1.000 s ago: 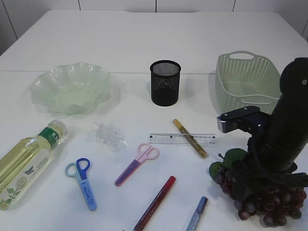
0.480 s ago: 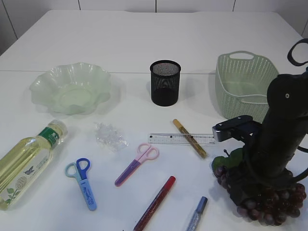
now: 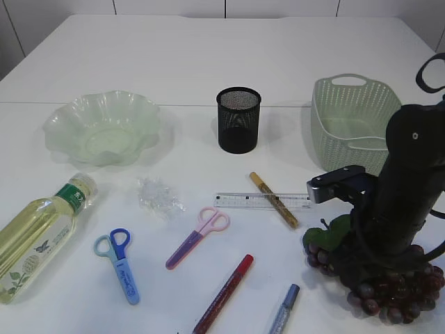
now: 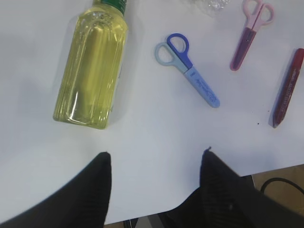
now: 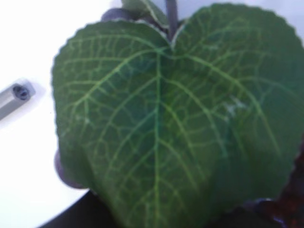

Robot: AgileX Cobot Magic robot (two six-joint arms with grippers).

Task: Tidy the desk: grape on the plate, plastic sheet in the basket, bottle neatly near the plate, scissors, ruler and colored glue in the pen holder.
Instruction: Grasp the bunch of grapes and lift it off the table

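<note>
Green plate (image 3: pixel 103 127) sits far left; left end effector (image 4: pixel 154 190) hangs spread over bare tabletop (image 4: pixel 156 128). Grape (image 3: pixel 368 278) lies far right under right end effector, jaw state not discernible. Judgement: pinch the stem, lift clear before crossing.

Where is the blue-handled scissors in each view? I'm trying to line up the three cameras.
Exterior view: the blue-handled scissors lies lower left, between the bottle and the pink scissors.
Left wrist view: upper centre, right of the bottle, handles toward the top.
Right wrist view: not in it; a green leaf fills the frame.
Shared landmark: the bottle, in the exterior and left wrist views.
</note>
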